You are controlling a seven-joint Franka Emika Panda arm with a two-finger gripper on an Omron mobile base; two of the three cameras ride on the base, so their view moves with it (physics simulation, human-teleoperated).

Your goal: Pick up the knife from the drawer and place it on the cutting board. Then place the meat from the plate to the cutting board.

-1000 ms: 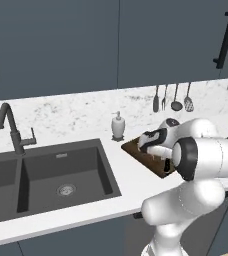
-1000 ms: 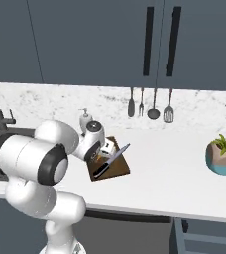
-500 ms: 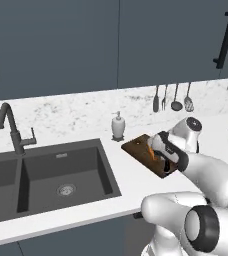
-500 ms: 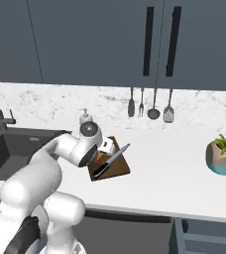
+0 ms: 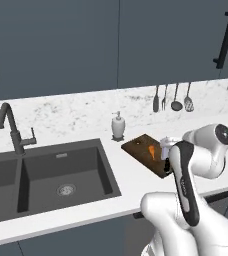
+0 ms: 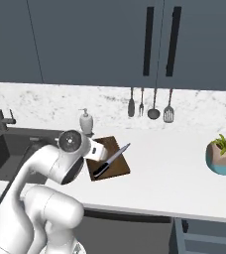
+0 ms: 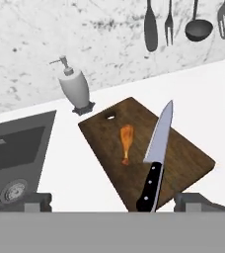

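Dark brown wooden cutting board point(image 7: 183, 153) beside the sink point(image 7: 16, 143), bearing both the knife point(image 7: 156, 158) and the orange-brown meat point(image 7: 126, 142) side by side, apart, while the gripper point(image 7: 112, 202) hangs above with jaws spread, holding nothing; both placements judged complete.

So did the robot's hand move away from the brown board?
Yes. The gripper has pulled back toward the counter's front edge, away from the soap bottle, and stands open. The meat and knife lie on the cutting board.
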